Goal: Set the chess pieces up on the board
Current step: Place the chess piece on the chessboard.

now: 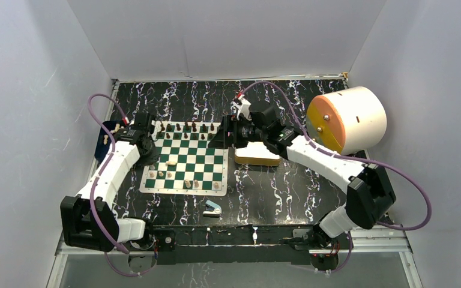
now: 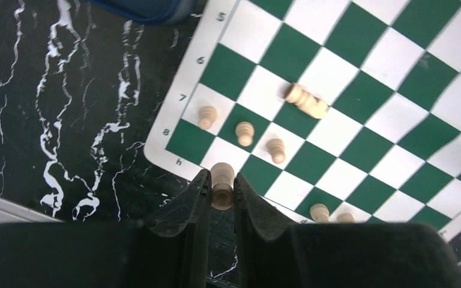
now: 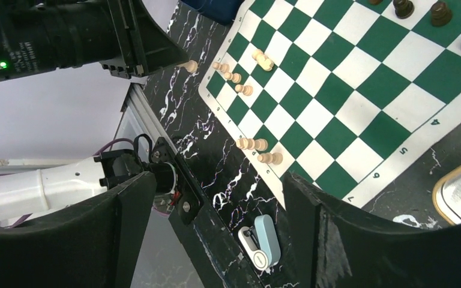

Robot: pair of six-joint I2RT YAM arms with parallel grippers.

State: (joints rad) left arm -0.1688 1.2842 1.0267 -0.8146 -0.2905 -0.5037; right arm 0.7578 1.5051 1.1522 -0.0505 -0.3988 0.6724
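The green and white board [image 1: 183,157] lies left of centre. My left gripper [image 2: 222,191] is shut on a pale beige chess piece [image 2: 222,180] and holds it above the board's corner [image 2: 174,159]; in the top view this gripper [image 1: 149,150] is over the board's left edge. Three pale pieces [image 2: 245,132] stand near that corner and one lies fallen [image 2: 306,101]. Dark pieces [image 1: 186,127] line the far row. My right gripper [image 3: 222,231] is open and empty, above the board's right edge [image 1: 222,137].
A dark blue tray [image 1: 105,139] with pale pieces sits left of the board. A silver tin [image 1: 256,156] lies right of it. A blue-and-white stapler-like object [image 1: 212,208] lies near the front edge. A big white cylinder with an orange face [image 1: 348,120] stands at the back right.
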